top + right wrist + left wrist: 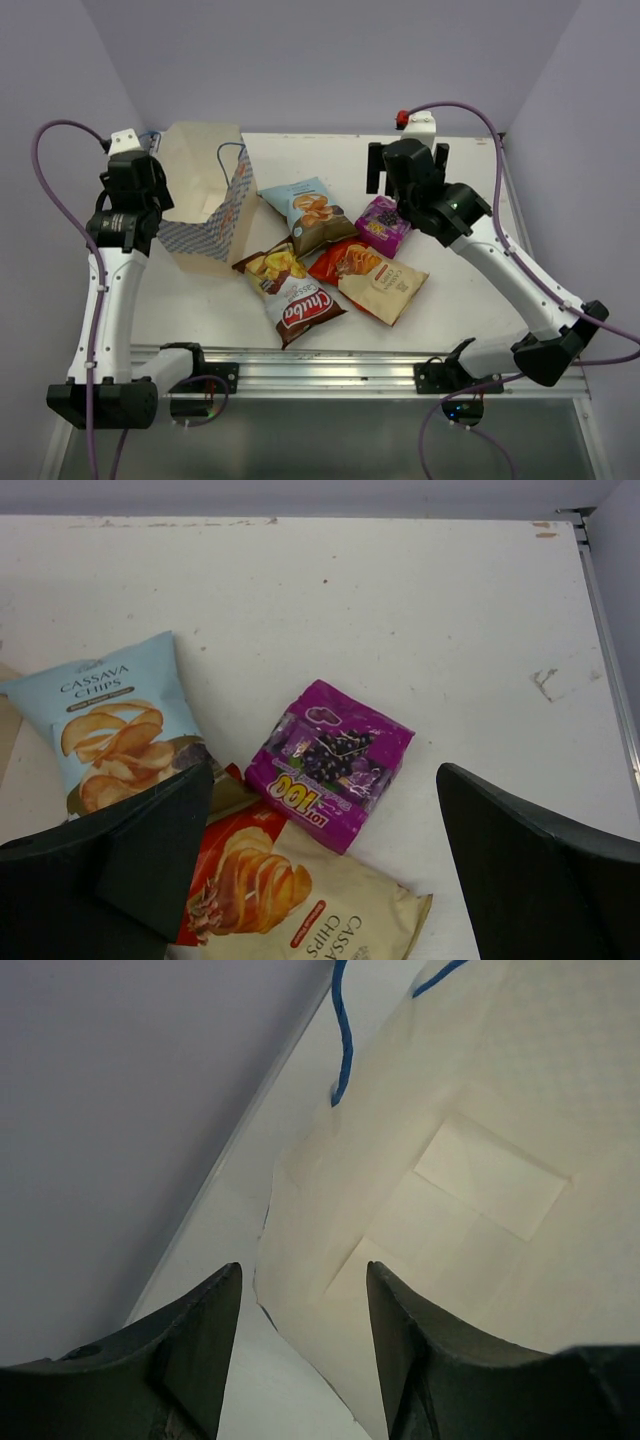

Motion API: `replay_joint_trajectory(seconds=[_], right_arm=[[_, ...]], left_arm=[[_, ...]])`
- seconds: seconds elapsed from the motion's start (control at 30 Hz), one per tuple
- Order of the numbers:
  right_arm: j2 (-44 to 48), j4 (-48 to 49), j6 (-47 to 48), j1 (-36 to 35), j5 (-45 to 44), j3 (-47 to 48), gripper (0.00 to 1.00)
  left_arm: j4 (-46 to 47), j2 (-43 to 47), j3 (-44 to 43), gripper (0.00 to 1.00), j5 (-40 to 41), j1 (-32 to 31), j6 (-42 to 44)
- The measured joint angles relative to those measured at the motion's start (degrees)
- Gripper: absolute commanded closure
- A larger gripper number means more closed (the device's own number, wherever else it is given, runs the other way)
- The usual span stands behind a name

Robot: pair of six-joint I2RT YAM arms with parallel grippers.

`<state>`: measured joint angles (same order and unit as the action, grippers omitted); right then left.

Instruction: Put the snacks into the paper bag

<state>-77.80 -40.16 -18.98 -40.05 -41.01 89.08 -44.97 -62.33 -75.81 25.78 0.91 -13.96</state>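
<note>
On the table (200, 300), all four snacks (340, 262) lie outside the paper bag (232, 212): the light blue chip bag (308, 212), the brown-and-dark-red chip bag (290, 292), the red-and-cream chip bag (375, 285) and the purple packet (382, 224). Treat the task as at its first pick; no packet shows in the bag's cream interior. The bag stands at the far left, mouth open, just beside the blue packet.

Right arm (510, 275): it reaches from the near right corner toward the far side. The right gripper (322, 775) hangs above the purple packet, jaws spread wide and empty. Your next move is probably a straight descent to bracket the packet, then a close (crinkly film may slip, so seat the fingers low).

Left arm (110, 300): it stands upright at the bag's left wall. The left gripper (303, 1280) is roughly half open, and the bag's paper edge shows between its fingers, not pinched.
</note>
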Motion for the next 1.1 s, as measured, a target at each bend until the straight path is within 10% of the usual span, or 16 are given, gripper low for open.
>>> replay_joint_trajectory(seconds=[0.33, 0.83, 1.1], right_arm=[[-0.15, 0.79, 0.0, 0.0, 2.25, -0.44, 0.01], [-19.15, -0.87, 1.53, 0.0, 18.8, 0.31, 0.01], [-28.48, -0.83, 2.78, 0.0, 24.22, 5.31, 0.01]], left_arm=[[0.61, 0.11, 6.12, 0.52, -0.5, 2.51, 0.07], [3.76, 1.88, 8.7, 1.0, -4.15, 3.58, -0.04], [3.56, 2.58, 8.72, 1.0, -7.8, 3.58, -2.19]])
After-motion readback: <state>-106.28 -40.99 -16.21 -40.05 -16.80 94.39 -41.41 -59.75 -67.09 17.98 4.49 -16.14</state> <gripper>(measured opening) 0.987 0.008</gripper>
